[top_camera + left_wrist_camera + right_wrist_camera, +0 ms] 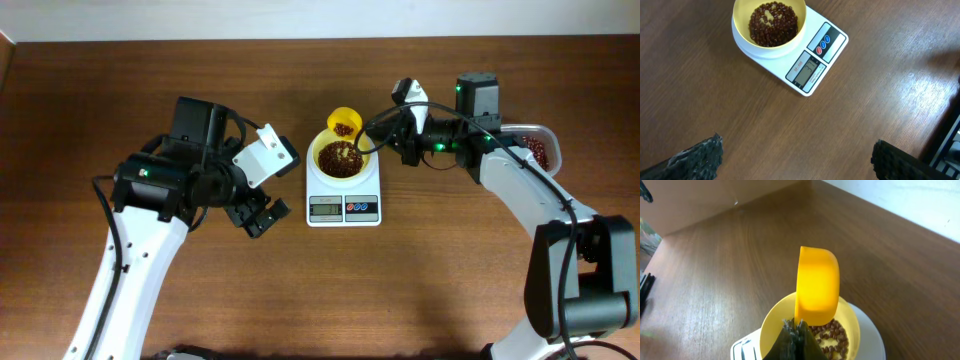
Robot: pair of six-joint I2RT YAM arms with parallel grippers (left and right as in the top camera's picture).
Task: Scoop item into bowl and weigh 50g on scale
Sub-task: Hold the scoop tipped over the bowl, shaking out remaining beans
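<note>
I am pinching the scoop (817, 287) by its end in my closed right gripper (796, 330), tilting it over the bowl (742, 42) on the scale (840, 35). The beans (772, 22) look light, loose, apt to roll. My left gripper (797, 160) is hanging wide open, empty.

Nothing I can actually read. My left wrist view gives the best look at the scale (836, 41). Its grey display (810, 71) has a short line of dark print along the top edge, too small to make out, and the digits don't resolve. The red and blue buttons (823, 45) each carry a small white mark, illegible. From overhead, display and buttons are just blurs. My right wrist view catches only a corner of the scale, with dark marks cut off by the frame.
</note>
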